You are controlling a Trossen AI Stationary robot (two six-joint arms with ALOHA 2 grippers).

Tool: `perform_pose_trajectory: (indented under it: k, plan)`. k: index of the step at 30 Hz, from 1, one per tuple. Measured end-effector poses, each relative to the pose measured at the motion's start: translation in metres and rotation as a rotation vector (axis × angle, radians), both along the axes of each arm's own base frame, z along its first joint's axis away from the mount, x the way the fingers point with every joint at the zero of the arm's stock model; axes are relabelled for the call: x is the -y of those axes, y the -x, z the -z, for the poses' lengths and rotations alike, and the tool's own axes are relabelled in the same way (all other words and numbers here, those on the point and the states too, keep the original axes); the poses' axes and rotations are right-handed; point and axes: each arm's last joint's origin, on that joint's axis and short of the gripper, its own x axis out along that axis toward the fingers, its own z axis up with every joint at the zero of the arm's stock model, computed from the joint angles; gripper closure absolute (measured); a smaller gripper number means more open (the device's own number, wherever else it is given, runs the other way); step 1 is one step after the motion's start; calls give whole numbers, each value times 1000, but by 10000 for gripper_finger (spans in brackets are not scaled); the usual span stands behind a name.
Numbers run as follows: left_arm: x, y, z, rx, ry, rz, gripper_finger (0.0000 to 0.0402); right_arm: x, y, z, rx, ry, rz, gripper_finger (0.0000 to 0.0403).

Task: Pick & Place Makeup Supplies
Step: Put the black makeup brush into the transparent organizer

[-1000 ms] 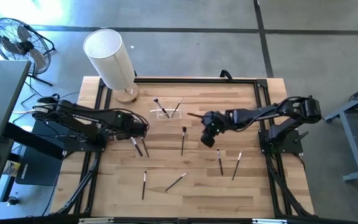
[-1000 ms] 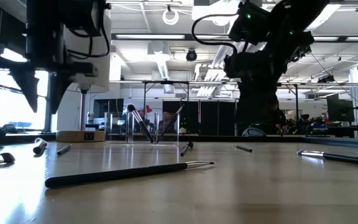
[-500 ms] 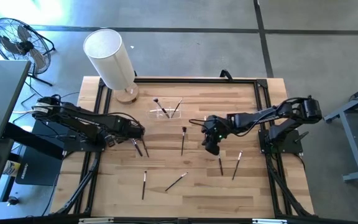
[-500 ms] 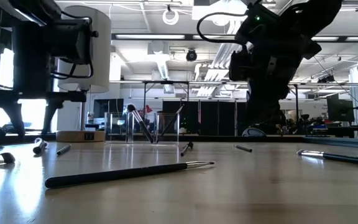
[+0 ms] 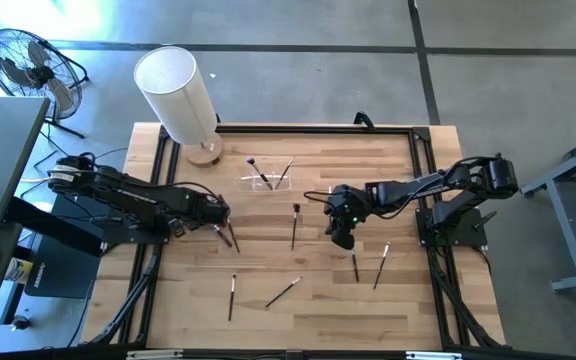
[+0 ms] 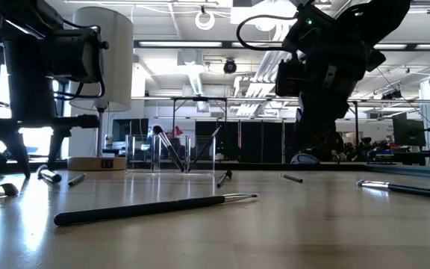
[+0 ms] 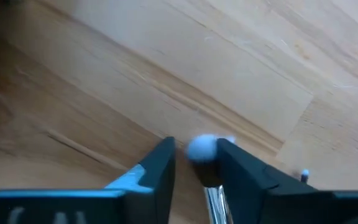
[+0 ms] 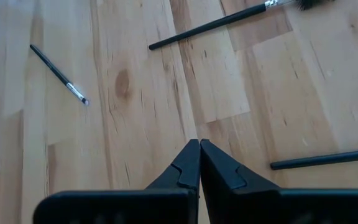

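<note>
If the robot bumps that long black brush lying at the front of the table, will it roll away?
Probably a little. The long brush has a slim, round-looking handle lying flat on the smooth wooden table, so a sideways nudge would likely roll it. It looks straight and stiff, so it should not flop when lifted. Being so thin, it is probably light and easy to knock aside.

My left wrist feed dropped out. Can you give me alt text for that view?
The left gripper has its two dark fingers either side of a brush with a rounded pale end, lying on the wooden table. The tip of another thin dark brush is visible at the right.
</note>
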Motion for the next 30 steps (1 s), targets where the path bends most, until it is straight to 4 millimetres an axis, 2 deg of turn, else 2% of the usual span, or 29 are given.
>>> perform_pose_trajectory:
  k: [5, 12, 17, 22, 26, 30]
  plan:
    - [0, -1, 0, 2, -6, 52, 384, 0, 0, 0, 1, 2, -2, 400]
    - [1, -14, -8, 69, -38, 137, 394, 0, 1, 0, -8, 2, 0, 399]
    - [1, -32, -49, 110, -173, 212, 397, 0, 13, 12, -6, -2, 27, 401]
    - [-1, -41, -107, 41, -341, 311, 398, -1, 40, 19, 83, -47, 84, 401]
    - [-6, -47, -152, -7, -562, 391, 399, -2, 61, 17, 182, -55, 114, 401]
    - [-9, -52, -178, -111, -808, 518, 400, -1, 74, 13, 238, -25, 155, 402]
